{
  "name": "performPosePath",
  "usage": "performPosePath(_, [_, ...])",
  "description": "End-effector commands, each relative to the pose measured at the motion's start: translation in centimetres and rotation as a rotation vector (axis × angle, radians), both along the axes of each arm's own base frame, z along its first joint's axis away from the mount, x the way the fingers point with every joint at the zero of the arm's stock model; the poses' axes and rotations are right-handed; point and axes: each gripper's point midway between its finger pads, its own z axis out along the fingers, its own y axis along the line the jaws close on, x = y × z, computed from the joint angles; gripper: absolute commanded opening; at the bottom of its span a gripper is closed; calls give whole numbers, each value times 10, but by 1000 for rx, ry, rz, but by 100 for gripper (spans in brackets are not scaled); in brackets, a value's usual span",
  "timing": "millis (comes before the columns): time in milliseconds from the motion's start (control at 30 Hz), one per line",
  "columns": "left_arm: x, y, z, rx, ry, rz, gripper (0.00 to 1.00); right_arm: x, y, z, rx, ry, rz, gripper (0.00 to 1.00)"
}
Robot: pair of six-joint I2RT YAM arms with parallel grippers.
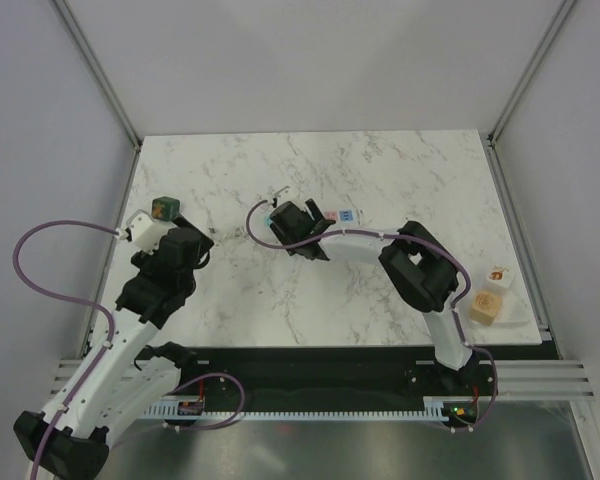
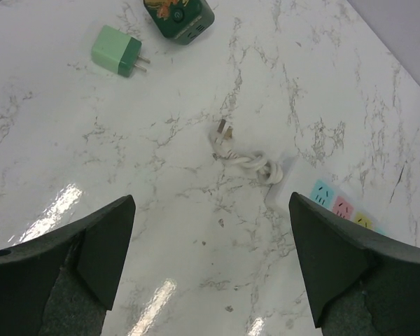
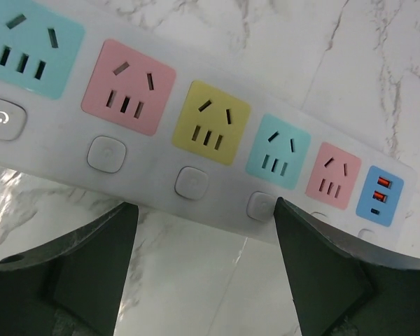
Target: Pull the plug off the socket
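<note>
Since every pastel outlet showing on the long white plastic power strip (image 3: 147, 175) is bare, the pull looks done. The small dark green cube plug (image 2: 178, 17) sits free on the white marble bench (image 2: 126, 140), at the top edge of the left wrist view, well apart from the strip. Left jaws hang spread and empty. Right jaws hover spread over the strip, pinching nothing.
</note>
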Motion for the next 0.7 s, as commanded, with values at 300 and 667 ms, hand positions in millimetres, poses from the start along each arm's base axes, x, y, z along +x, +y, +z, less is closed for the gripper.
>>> performPosePath(300, [13,-18,-23,-45,36,-32,96,125,-37,-16,-96,-32,-19,86])
performPosePath(667, [25,-43,-28,12,73,-215,96,163,-27,62,-30,-169,-23,91])
